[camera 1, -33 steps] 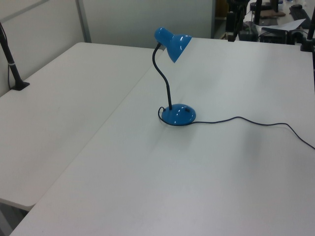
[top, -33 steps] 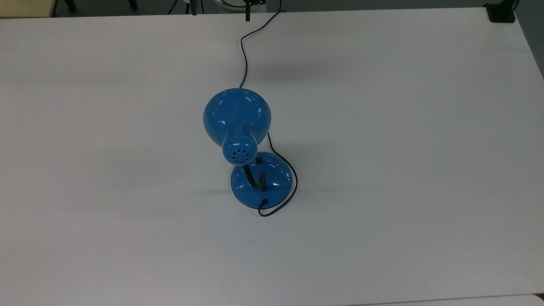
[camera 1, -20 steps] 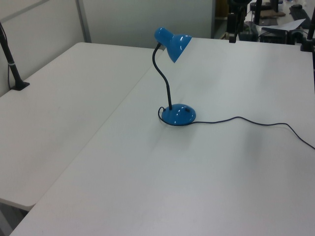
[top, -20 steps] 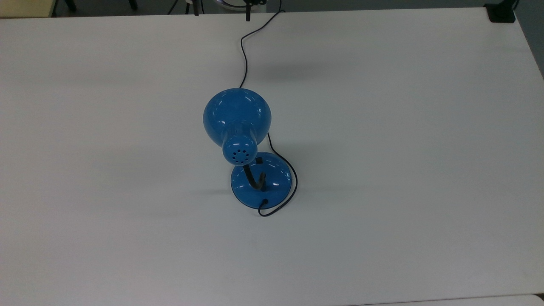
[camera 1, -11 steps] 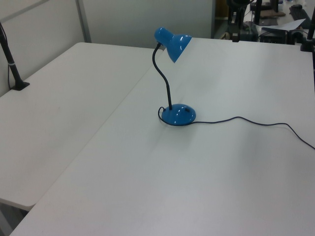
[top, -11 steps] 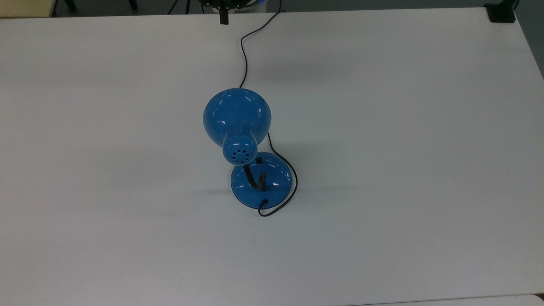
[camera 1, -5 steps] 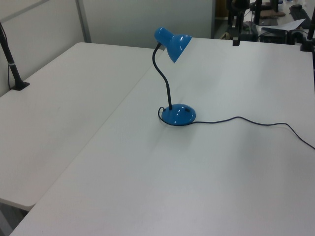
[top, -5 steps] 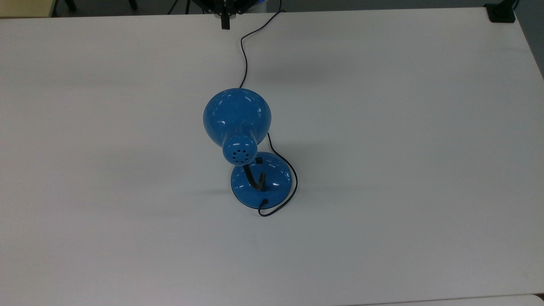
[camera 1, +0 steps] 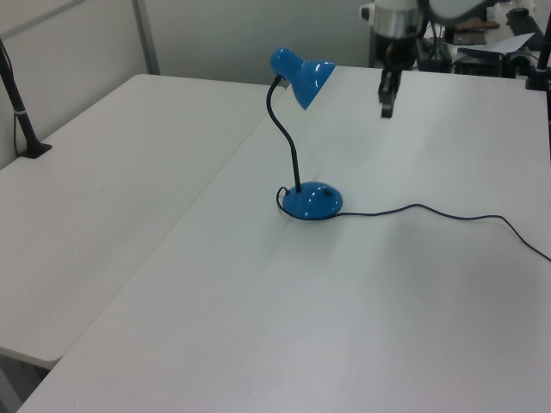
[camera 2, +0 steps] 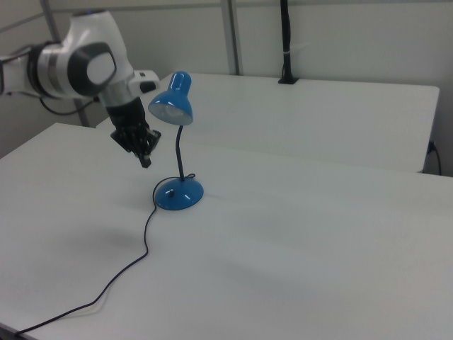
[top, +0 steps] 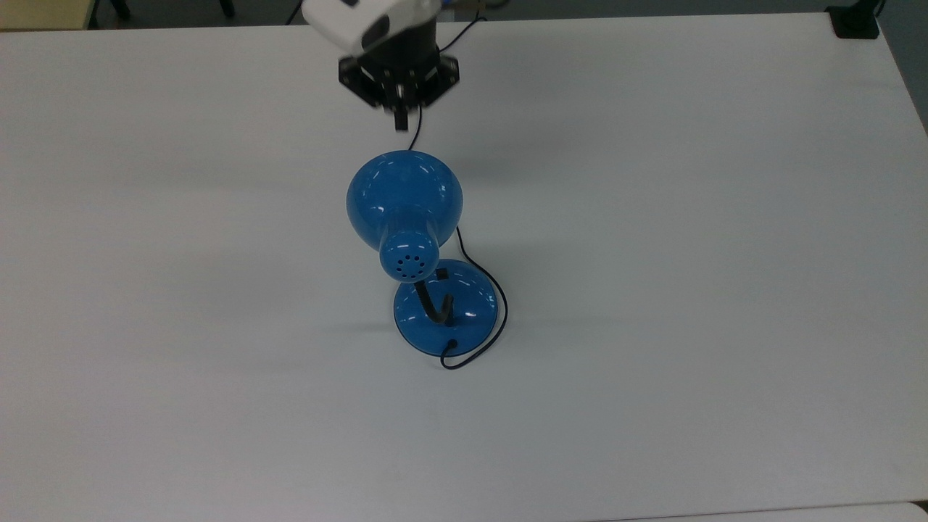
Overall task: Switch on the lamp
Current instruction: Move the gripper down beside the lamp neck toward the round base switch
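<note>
— Where is the lamp [top: 428, 254]?

— It stands near the middle of the white counter [top: 689, 290]. Its round blue base [camera 1: 313, 200] sits flat, the black gooseneck [camera 1: 284, 129] rises and bends, and the bell-shaped shade [camera 2: 171, 103] tilts downward. A small black switch [top: 440, 274] sits on the base, and a thin black cord [camera 2: 134, 265] trails off across the counter.

— And the end effector [top: 401, 119]?

— It hangs in the air beyond the shade, toward the top view's upper edge, apart from the lamp and holding nothing. Its two fingers look pressed together into one dark tip pointing downward.
</note>
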### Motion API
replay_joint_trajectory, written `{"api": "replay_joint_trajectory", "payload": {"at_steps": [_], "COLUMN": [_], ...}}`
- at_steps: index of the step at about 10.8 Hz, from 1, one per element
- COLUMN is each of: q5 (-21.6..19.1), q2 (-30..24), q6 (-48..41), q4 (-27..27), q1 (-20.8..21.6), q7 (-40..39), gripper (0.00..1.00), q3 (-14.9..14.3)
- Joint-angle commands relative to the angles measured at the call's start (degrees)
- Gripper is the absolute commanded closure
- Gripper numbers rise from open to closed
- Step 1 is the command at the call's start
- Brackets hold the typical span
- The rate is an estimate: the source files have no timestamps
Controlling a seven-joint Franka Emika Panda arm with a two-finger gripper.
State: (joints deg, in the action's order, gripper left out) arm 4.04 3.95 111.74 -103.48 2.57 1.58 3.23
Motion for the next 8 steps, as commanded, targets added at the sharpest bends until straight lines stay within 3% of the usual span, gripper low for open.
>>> {"api": "replay_joint_trajectory", "payload": {"at_steps": [1,4,8], "q5": [-0.8,-0.8,-0.8], "q2": [0.5,3.1,10.1], "q6": [12.2,25.5,40.0], "q4": [-7.2,-11.6,-11.7], "q1": [1.8,2.9,3.1], "q7": [-0.6,-0.5,-0.1], "gripper": [0.98,0.97,0.97], "q3": [0.1,0.1,0.1]}}
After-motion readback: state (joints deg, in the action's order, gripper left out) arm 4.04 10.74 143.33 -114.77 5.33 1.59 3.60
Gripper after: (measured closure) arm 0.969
